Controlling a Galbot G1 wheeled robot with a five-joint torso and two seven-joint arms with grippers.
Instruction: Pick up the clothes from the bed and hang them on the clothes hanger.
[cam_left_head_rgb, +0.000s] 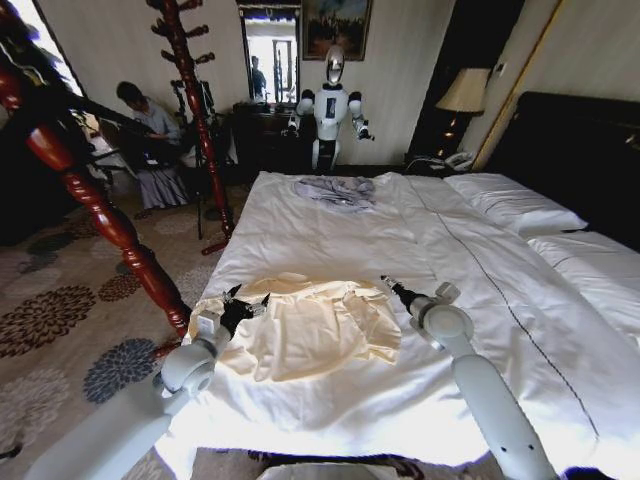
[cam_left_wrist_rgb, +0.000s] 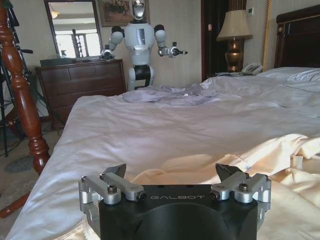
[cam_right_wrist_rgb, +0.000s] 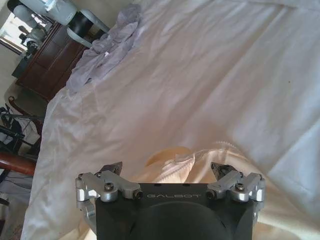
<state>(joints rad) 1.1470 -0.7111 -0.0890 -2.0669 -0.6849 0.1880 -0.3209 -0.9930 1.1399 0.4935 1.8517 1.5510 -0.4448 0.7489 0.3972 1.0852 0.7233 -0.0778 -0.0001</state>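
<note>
On the near part of the bed (cam_left_head_rgb: 330, 215), close to its foot edge, the clothes (cam_left_head_rgb: 320, 325) lie spread and crumpled: a pale cream-yellow shirt on plain white sheets. The sheet is smooth with soft creases and runs wide toward the white pillows (cam_left_head_rgb: 515, 205) and the dark headboard (cam_left_head_rgb: 575, 150) on the robot's right. Farther up the bed, well apart from the cream shirt, a smaller grey garment (cam_left_head_rgb: 337, 190) lies bunched.

The left hand (cam_left_head_rgb: 245, 303) sits at the shirt's left edge, its fingers spread wide and released, with cream fabric just under them in the left wrist view (cam_left_wrist_rgb: 172, 181). The right hand (cam_left_head_rgb: 390, 285) hovers at the shirt's far right corner, also released, its fingers apart above the collar edge (cam_right_wrist_rgb: 167, 172).

Off the bed's left side stands a reddish-brown turned-wood coat stand (cam_left_head_rgb: 95, 205) on patterned carpet (cam_left_head_rgb: 60, 310), near the mattress edge. Past the far edge of the bed are a dark dresser (cam_left_wrist_rgb: 82, 85), another white robot (cam_left_head_rgb: 330, 110) and a lamp (cam_left_head_rgb: 465, 95). The sheet between the two garments lies bare.
</note>
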